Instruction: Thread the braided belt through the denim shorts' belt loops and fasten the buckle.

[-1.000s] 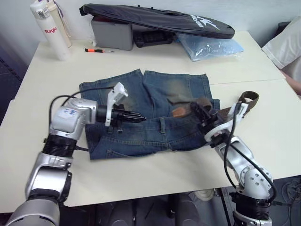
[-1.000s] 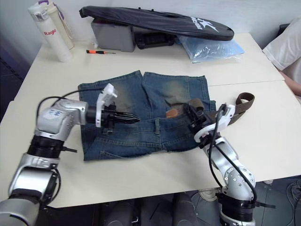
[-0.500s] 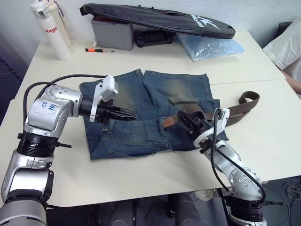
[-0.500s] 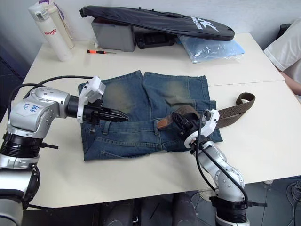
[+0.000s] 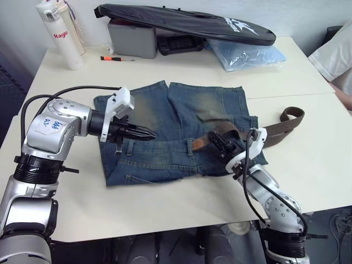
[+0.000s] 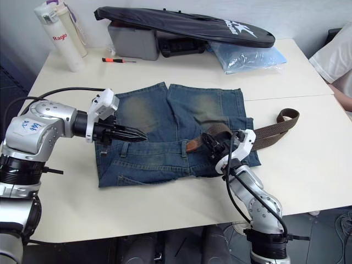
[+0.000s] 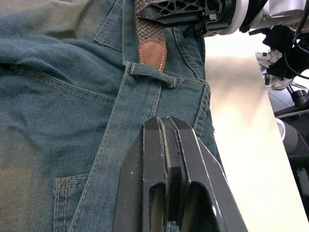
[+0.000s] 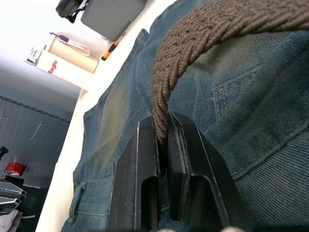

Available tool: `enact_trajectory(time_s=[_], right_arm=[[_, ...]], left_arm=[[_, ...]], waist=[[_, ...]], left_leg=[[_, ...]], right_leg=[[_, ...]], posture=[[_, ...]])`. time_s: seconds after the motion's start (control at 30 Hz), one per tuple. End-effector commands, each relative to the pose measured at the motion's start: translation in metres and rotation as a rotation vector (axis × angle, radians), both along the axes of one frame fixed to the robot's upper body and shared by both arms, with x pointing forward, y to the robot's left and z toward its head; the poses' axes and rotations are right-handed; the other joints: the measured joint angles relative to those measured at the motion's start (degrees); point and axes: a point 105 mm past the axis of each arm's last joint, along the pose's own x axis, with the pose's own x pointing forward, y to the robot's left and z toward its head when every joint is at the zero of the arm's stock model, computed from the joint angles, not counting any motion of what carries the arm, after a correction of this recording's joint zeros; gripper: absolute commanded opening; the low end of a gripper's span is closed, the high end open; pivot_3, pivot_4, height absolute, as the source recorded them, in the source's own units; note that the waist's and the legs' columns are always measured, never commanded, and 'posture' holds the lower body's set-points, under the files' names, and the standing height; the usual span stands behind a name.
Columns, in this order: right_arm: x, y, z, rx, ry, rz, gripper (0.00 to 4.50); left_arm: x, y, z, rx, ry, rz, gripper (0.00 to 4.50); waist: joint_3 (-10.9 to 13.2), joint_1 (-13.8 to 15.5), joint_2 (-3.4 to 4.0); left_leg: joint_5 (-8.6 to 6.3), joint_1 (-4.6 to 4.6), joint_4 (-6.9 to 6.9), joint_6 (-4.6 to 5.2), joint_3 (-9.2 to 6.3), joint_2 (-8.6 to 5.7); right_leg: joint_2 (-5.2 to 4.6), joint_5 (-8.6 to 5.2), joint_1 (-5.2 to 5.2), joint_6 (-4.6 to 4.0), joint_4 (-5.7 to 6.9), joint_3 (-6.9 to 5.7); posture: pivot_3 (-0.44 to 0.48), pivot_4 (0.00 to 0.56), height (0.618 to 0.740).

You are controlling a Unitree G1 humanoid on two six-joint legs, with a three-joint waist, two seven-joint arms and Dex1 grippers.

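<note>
Right gripper fingers clamp the braided belt mid-frame on the denim shorts, tan tip nosing into a belt loop, left gripper fingers pressed together beside it; probably first loop only, buckle unfastened.

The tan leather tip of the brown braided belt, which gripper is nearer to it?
Right. The right gripper clamps the brown braided belt just behind its tan leather tip; the left gripper, shut, hovers further along the blue denim shorts' waistband.
</note>
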Motion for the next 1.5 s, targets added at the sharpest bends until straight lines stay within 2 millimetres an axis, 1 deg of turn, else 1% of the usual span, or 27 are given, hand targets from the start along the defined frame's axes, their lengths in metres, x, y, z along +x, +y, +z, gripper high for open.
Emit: enact_trajectory(time_s=[0.03, 0.17, 0.33, 0.4, 0.53, 0.63, 0.7, 0.83, 0.9, 0.97, 1.07, 1.13, 1.17, 1.23, 1.37, 1.5], right_arm=[[0.001, 0.007, 0.002, 0.012, -0.030, 0.017, 0.00], [0.003, 0.014, -0.001, 0.023, -0.019, 0.042, 0.00], [0.002, 0.022, -0.017, 0.018, 0.050, 0.054, 0.00], [0.001, 0.030, -0.019, 0.034, 0.071, 0.071, 0.00], [-0.006, 0.047, -0.021, -0.005, 0.079, 0.131, 0.00], [-0.010, 0.053, -0.026, -0.029, 0.112, 0.166, 0.00], [-0.011, 0.056, -0.026, -0.032, 0.123, 0.185, 0.00], [-0.007, 0.067, -0.020, -0.051, 0.126, 0.209, 0.00], [-0.008, 0.072, -0.018, -0.061, 0.119, 0.229, 0.90], [-0.011, 0.072, -0.016, -0.067, 0.115, 0.238, 1.74], [-0.012, 0.058, -0.016, -0.085, 0.129, 0.184, 3.22], [-0.016, 0.045, -0.012, -0.074, 0.129, 0.152, 4.25], [-0.018, 0.033, -0.005, -0.056, 0.114, 0.120, 4.44], [-0.021, 0.017, 0.001, -0.035, 0.107, 0.071, 4.44], [-0.019, 0.007, 0.002, -0.017, 0.123, 0.029, 4.44], [-0.011, -0.003, 0.006, 0.063, 0.128, -0.030, 4.44]], left_arm=[[-0.001, -0.001, 0.012, -0.025, -0.048, -0.006, 0.05], [0.000, 0.001, 0.013, -0.026, -0.057, 0.004, 0.05], [-0.001, 0.002, 0.012, -0.026, -0.062, 0.017, 0.05], [-0.002, 0.003, 0.012, -0.027, -0.061, 0.020, 0.05], [-0.004, 0.002, 0.010, -0.026, -0.052, 0.019, 0.05], [-0.003, 0.001, 0.007, -0.023, -0.047, 0.014, 0.05], [-0.003, 0.001, 0.006, -0.021, -0.044, 0.011, 0.05], [-0.004, -0.002, 0.003, -0.024, -0.033, 0.001, 0.05], [-0.004, -0.004, 0.002, -0.027, -0.027, -0.005, 0.00], [-0.004, -0.006, 0.001, -0.030, -0.023, -0.011, 0.00], [-0.004, -0.007, 0.000, -0.029, -0.021, -0.015, 0.00], [-0.003, -0.008, -0.002, -0.030, -0.019, -0.018, 0.00], [-0.002, -0.009, -0.002, -0.032, -0.019, -0.023, 0.00], [-0.001, -0.013, -0.003, -0.037, -0.020, -0.032, 0.00], [0.000, -0.016, -0.003, -0.044, -0.024, -0.043, 0.00], [0.002, -0.018, -0.002, -0.043, -0.031, -0.051, 0.00]], waist=[[0.00, -0.02, 0.00], [0.00, -0.11, 0.00], [0.00, -0.17, 0.00], [0.00, -0.24, -0.01], [-0.03, -0.46, -0.05], [-0.03, -0.74, -0.05], [-0.04, -1.02, -0.06], [-0.04, -1.73, -0.07], [-0.04, -1.76, -0.07], [-0.04, -1.61, -0.07], [-0.05, -1.44, -0.08], [-0.05, -1.39, -0.08], [-0.06, -1.20, -0.09], [-0.06, -0.50, -0.11], [-0.06, -0.09, -0.11], [-0.06, -0.12, -0.11]], left_leg=[[0.00, 0.00, 0.00, 0.00, 0.00, 0.00], [0.00, 0.00, 0.00, 0.00, 0.00, 0.00], [0.00, 0.01, 0.00, 0.00, 0.00, 0.00], [0.00, 0.02, -0.01, 0.00, 0.00, 0.00], [0.00, 0.04, 0.00, 0.00, 0.00, 0.01], [0.00, 0.05, -0.01, 0.00, 0.00, 0.01], [0.00, 0.05, -0.02, 0.00, 0.00, 0.02], [0.00, 0.06, -0.03, 0.00, 0.02, 0.02], [0.01, 0.10, -0.08, -0.02, 0.03, 0.02], [0.01, 0.09, -0.10, -0.02, 0.04, 0.02], [0.01, 0.08, -0.10, -0.02, 0.07, 0.02], [0.01, 0.09, -0.10, -0.02, 0.06, 0.02], [0.01, 0.09, -0.10, -0.02, 0.06, 0.02], [0.01, 0.07, -0.09, -0.02, 0.05, 0.02], [0.00, 0.07, -0.01, -0.01, 0.08, 0.02], [0.00, 0.06, -0.02, -0.01, 0.08, 0.02]], right_leg=[[0.00, 0.00, 0.00, 0.00, 0.00, 0.00], [0.00, 0.00, 0.00, 0.00, 0.00, 0.00], [0.00, 0.00, 0.00, 0.00, 0.00, 0.01], [0.00, 0.00, 0.00, 0.00, 0.01, 0.01], [0.01, 0.00, 0.00, 0.00, 0.03, 0.01], [0.01, 0.00, 0.01, 0.00, 0.04, 0.01], [0.00, 0.00, 0.01, -0.01, 0.04, 0.01], [0.00, 0.00, 0.00, -0.01, 0.04, 0.01], [0.01, -0.01, 0.00, -0.01, 0.04, 0.01], [0.01, -0.01, -0.01, -0.02, 0.04, 0.01], [0.00, -0.01, -0.01, -0.02, 0.02, 0.01], [0.00, -0.01, -0.01, -0.02, 0.02, 0.00], [0.00, -0.01, -0.01, -0.02, 0.02, 0.00], [-0.01, -0.01, 0.01, -0.02, -0.01, -0.01], [-0.01, 0.01, 0.02, -0.01, 0.02, 0.01], [0.00, 0.01, 0.00, -0.02, 0.04, 0.01]], posture=[[0.000, 0.150, 0.740], [0.000, 0.150, 0.740], [0.000, 0.150, 0.740], [0.000, 0.150, 0.740], [0.000, 0.150, 0.740], [0.000, 0.150, 0.740], [0.000, 0.150, 0.740], [0.000, 0.150, 0.740], [0.000, 0.150, 0.740], [0.000, 0.150, 0.740], [0.000, 0.150, 0.740], [0.000, 0.150, 0.740], [0.000, 0.150, 0.740], [0.000, 0.150, 0.740], [0.000, 0.150, 0.740], [0.000, 0.150, 0.740]])
